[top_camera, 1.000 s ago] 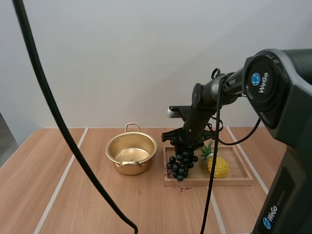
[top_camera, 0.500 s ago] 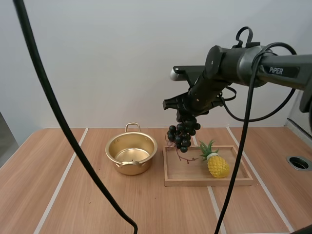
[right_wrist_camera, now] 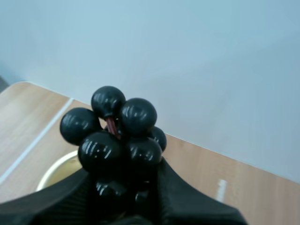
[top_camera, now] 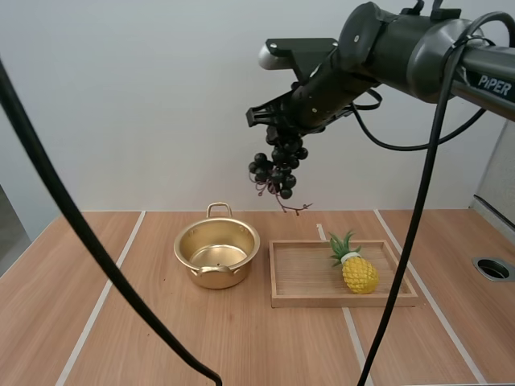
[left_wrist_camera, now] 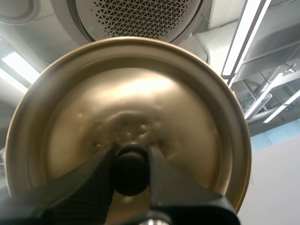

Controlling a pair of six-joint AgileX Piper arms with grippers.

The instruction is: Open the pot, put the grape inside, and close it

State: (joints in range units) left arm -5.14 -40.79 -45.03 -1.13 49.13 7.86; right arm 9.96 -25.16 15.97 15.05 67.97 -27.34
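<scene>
The right hand [top_camera: 282,137] hangs high above the surface [top_camera: 121,322], up and to the right of the pot [top_camera: 217,253]. Its two black fingers are closed on the top of the grape bunch [top_camera: 275,171]. The bunch dangles free beneath them, well above the pot's rim. In the high view it hangs a little to the right of the pot, toward the wooden tray [top_camera: 304,272]. A thin bare stem juts from the bottom of the cluster.

The pot stands on the surface with no lid on it. It is golden and empty inside, with a loop handle on its far side. The tray lies just to the right of the pot, and a yellow pineapple [top_camera: 359,272] with green leaves sits at the tray's end farther from the pot.

From the right wrist, the right hand [right_wrist_camera: 124,190] pinches the glossy dark grape bunch [right_wrist_camera: 117,136] between its fingers. Part of the pot's golden rim [right_wrist_camera: 54,176] shows beyond the bunch, on the surface [right_wrist_camera: 28,117].

From the left wrist, the left hand [left_wrist_camera: 130,161] is clamped on the black knob [left_wrist_camera: 130,171] of the lid [left_wrist_camera: 136,103], one finger on each side. The lid's golden domed top faces the camera. How far the lid is from the pot cannot be told.
</scene>
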